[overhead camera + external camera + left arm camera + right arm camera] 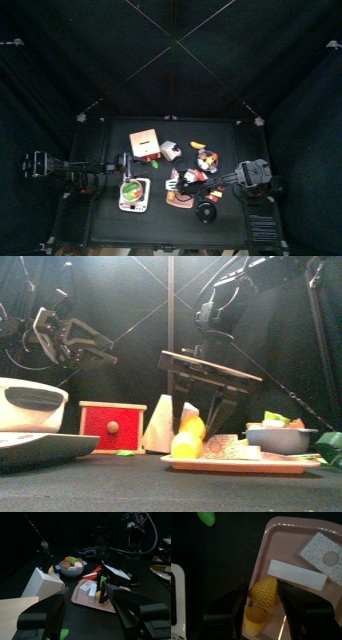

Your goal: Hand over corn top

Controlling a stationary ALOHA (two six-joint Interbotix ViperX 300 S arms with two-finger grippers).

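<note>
Corn [264,592] leans between the half-open right end effector [264,604] jaws, at 12 o'clock; left end effector [90,614] waits wide.

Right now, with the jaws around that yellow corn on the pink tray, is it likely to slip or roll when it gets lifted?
The corn looks rounded and tapered, so it could roll if released on the pink tray. Its bumpy kernel surface probably gives the right gripper some grip. It looks like a small toy, so likely light and stiff, though the pictures cannot confirm that.
</note>
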